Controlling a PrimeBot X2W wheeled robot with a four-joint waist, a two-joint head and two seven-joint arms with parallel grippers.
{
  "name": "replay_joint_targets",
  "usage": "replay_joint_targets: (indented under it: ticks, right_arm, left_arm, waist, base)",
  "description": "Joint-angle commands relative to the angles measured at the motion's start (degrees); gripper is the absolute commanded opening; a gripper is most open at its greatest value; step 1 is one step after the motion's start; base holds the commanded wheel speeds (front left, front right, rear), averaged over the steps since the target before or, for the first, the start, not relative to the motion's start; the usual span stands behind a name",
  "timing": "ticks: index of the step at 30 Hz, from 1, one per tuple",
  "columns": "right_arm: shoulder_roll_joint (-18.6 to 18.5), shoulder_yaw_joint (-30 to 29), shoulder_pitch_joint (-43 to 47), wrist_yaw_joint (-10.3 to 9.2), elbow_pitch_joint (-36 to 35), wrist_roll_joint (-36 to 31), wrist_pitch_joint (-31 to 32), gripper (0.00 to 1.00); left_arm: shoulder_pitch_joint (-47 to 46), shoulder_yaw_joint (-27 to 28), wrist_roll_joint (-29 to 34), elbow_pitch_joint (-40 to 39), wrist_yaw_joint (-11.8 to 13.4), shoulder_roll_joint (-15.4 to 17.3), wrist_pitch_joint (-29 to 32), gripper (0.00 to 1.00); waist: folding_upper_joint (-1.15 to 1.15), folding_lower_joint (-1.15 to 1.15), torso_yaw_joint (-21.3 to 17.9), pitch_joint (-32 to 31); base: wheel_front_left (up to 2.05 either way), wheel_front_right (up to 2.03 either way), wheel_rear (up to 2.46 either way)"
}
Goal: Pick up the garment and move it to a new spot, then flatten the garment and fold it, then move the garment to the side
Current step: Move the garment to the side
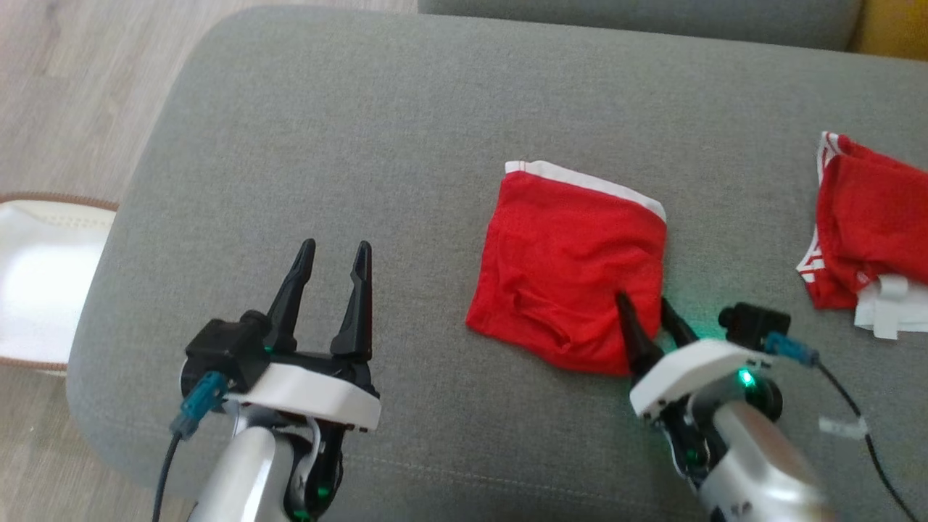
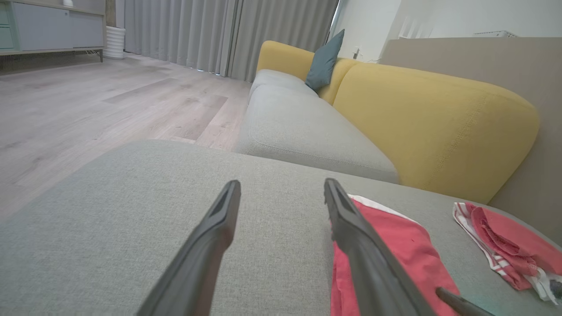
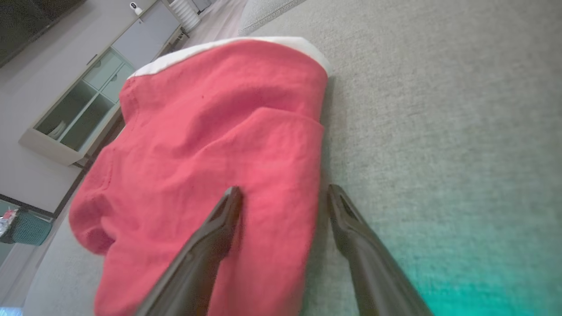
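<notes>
The garment (image 1: 573, 268), red with a white waistband, lies folded into a rough square on the grey cushion (image 1: 348, 130). My right gripper (image 1: 644, 303) is open at the garment's near right corner, one finger over the red cloth and the other at its edge; the right wrist view shows the garment (image 3: 210, 145) under the open right gripper (image 3: 281, 193). My left gripper (image 1: 337, 254) stands open over bare cushion, well left of the garment. In the left wrist view the left gripper (image 2: 281, 186) is open and the garment (image 2: 395, 245) lies to its right.
A second red and white garment (image 1: 870, 217) lies crumpled at the cushion's right edge, with a white tag. A white-lined basket (image 1: 36, 283) sits on the wooden floor at the left. A yellow sofa back (image 2: 430, 118) and a teal pillow (image 2: 325, 61) stand beyond.
</notes>
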Motion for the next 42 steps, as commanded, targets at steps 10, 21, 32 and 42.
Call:
replay_joint_targets:
  ticks: [10,21,32,42]
  right_arm:
    - [0.14,9.47,-9.39,-0.04,9.88,4.14,-1.02,0.91]
    - [0.14,12.59,-15.54,-0.04,17.24,-1.64,-6.07,0.0]
    - [-5.29,5.66,-20.64,-0.04,11.98,-25.59,-6.38,0.0]
    - [-21.87,11.98,-26.47,-0.04,1.66,-30.97,4.03,0.0]
  left_arm:
    - [-4.04,1.82,-0.29,-2.09,-0.65,0.44,-0.69,1.0]
    - [-3.29,3.06,0.28,-1.85,-0.54,0.44,-0.69,1.0]
    - [-2.54,3.66,0.74,-3.59,-0.22,0.44,-0.69,1.0]
    - [-4.56,3.96,0.82,-4.4,-1.06,0.44,-0.69,1.0]
  waist:
    - [0.0,0.0,1.95,2.85]
    - [0.0,0.0,-0.83,0.87]
    - [0.0,0.0,-7.17,-0.31]
    - [0.0,0.0,-10.84,3.97]
  base:
    - [0.0,0.0,0.0]
    - [0.0,0.0,0.0]
    - [0.0,0.0,0.0]
    - [0.0,0.0,0.0]
